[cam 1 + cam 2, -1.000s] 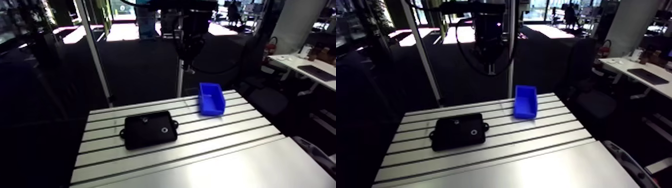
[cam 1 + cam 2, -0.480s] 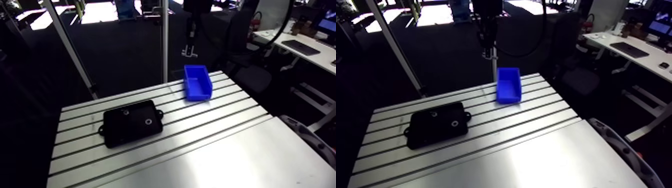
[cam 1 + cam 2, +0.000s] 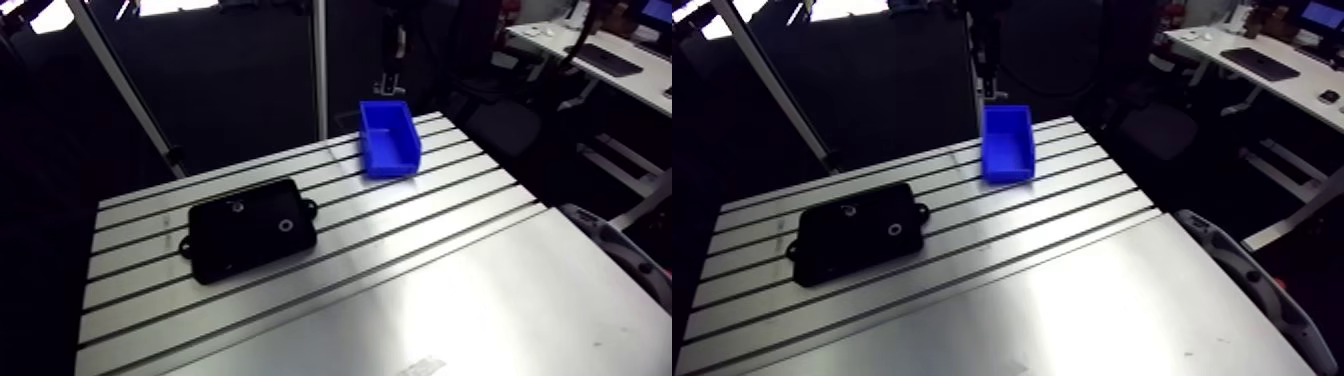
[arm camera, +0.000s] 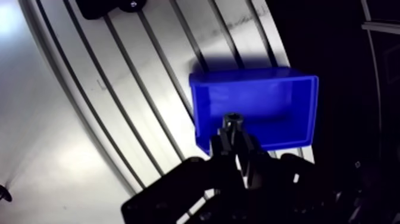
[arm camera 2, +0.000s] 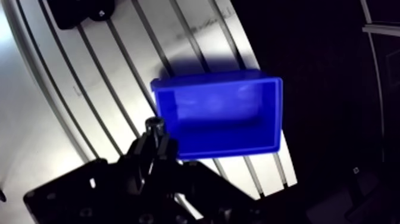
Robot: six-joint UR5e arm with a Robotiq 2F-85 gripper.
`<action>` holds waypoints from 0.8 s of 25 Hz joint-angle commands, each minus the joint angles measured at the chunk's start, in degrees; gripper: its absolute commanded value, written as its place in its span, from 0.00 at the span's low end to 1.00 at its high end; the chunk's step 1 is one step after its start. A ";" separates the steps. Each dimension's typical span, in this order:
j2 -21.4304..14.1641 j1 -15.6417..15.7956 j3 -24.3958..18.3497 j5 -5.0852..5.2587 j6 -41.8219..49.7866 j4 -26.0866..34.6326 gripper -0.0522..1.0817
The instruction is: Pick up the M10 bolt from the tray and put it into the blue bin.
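My gripper (image 4: 234,142) pinches the M10 bolt (image 4: 231,121) near the rim of the blue bin (image 3: 388,150), upper centre in the arm view; released here, it could bounce onto the table (image 4: 149,89).

Robotiq gripper (image 4: 233,143): matte black with pale, silvery fingertips. Two narrow fingers (image 4: 248,156), tapered toward the tips, set close on a broad, blocky, hard-edged base with angled faces. Screws and markings too dark to make out. In the arm view small and dark, paler at the lower end.
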 commanded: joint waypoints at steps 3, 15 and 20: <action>3.49 -0.13 -0.93 -1.41 -0.25 -4.27 0.99; 7.45 -0.92 -1.28 -3.61 -0.16 -7.44 0.99; 9.38 -0.92 -1.46 -3.61 -0.08 -7.88 0.99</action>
